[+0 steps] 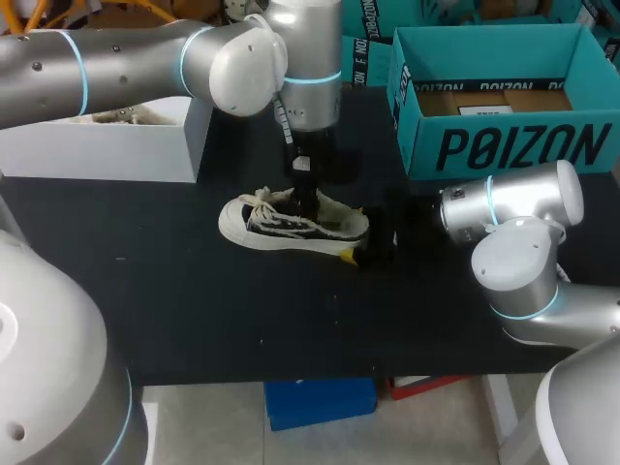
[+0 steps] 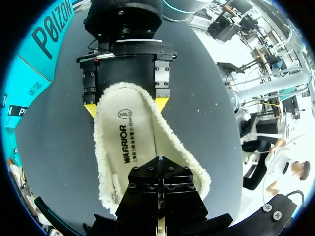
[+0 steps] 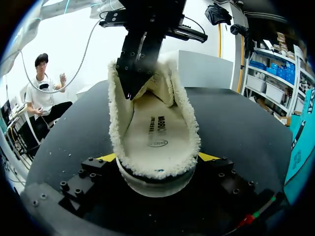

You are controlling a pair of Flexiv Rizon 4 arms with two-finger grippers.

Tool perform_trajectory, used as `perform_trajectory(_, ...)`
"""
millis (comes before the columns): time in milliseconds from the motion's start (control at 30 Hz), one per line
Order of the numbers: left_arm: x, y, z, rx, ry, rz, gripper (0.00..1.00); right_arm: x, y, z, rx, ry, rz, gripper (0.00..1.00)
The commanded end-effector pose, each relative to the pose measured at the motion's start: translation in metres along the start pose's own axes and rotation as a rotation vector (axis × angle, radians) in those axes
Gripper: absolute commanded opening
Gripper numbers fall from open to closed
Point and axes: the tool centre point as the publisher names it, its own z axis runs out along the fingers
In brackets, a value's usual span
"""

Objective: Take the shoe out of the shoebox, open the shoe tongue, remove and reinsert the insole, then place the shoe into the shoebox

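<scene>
R gripper (image 3: 159,157): fingers wide, yellow tips pressed on both sides of shoe (image 1: 281,225) heel, so it's clamped. L gripper (image 2: 160,164): fingers drawn together, poked down into shoe front over insole (image 2: 129,142); can't tell if I've pinched anything. Shoe upright mid table (image 1: 194,300), toe toward my L. Open teal shoebox (image 1: 504,145) back R, well apart; white box (image 1: 116,145) back L.

A robot lab: left arm (image 1: 116,58), right arm (image 1: 528,257), worktable (image 1: 194,320).

Fleece-lined shoe (image 2: 142,147) lies mid-frame on the dark counter (image 2: 216,123). Right hand (image 2: 125,107) clamps its upper end. Left hand (image 2: 160,169) reaches into it from lower centre.
</scene>
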Motion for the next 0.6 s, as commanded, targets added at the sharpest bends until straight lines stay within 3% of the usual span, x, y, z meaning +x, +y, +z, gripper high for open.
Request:
perform_trajectory(33,-0.003,0.003,0.012,0.005,0.006,-0.001,0.0,0.0,-0.003,0.006,0.004,-0.001,0.002,0.0)
perform_trajectory(600,0.003,0.009,0.048,-0.039,0.009,-0.057,0.0,0.0,-0.003,0.006,0.004,-0.001,0.002,0.0)
